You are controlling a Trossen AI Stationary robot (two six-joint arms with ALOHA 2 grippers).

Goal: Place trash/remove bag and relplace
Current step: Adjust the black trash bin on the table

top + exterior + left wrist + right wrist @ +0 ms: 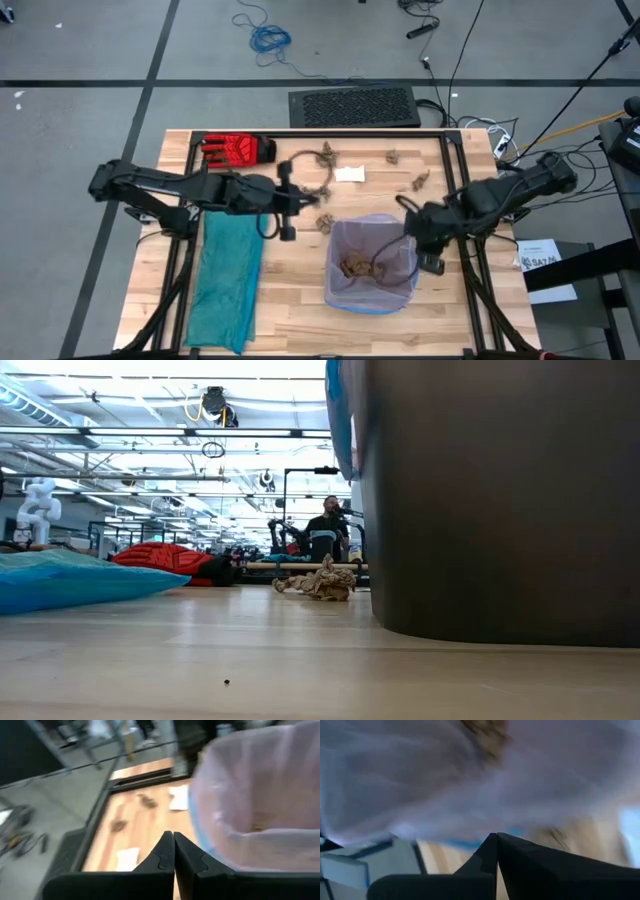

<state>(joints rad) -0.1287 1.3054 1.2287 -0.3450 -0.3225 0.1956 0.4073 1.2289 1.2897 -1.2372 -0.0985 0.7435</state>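
The bin stands mid-table, lined with the pale pink-white bag (345,240), whose blue-edged rim folds over the dark wall (500,500). Brown trash wads (355,267) lie inside it. More wads lie on the table (325,222), (392,157), (420,182), with a white scrap (350,174). My left gripper (300,203) is shut with nothing in it, held left of the bin and pointing toward it (174,840). My right gripper (410,230) is shut and hangs over the bin's right rim, pointing steeply down (497,839). Nothing shows between its fingers.
A red glove (237,148) lies at the far left, and a teal-green bag (225,280) is spread along the left side. A dark cable loop (300,165) sits beside the left gripper. A person (325,530) sits in the room beyond the table.
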